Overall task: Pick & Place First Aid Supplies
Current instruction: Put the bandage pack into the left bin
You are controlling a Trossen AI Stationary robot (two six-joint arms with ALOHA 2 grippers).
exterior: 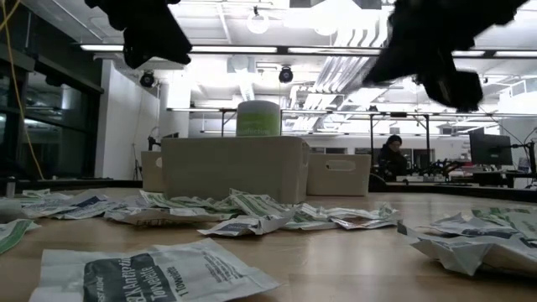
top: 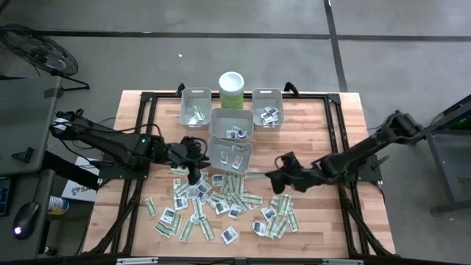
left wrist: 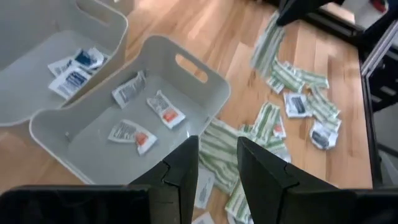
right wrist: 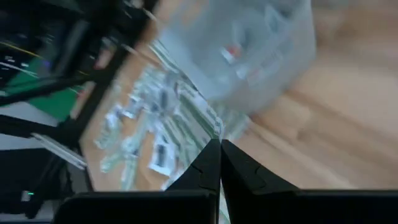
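My left tool (top: 194,175) (fingers apart, empty) hovers centre-frame over the packets (top: 221,200); my right tool (top: 271,179) is pressed together.

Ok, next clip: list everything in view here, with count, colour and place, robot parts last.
bins: four, grey plastic, clustered at the table's far middle; each holds a few packets.
canister: one, pale green with white lid, behind the bins.
first aid packets: dozens, green-white strips and white squares with dark print, scattered on the near half of the table.
table: one, light wood with a black frame.
person: one, in dark clothes, seated in the room behind, seen in the low view.
left gripper: fingers parted, empty, above the packets beside the nearest bin.
right gripper: shut, a green-white strip held, right of the pile.
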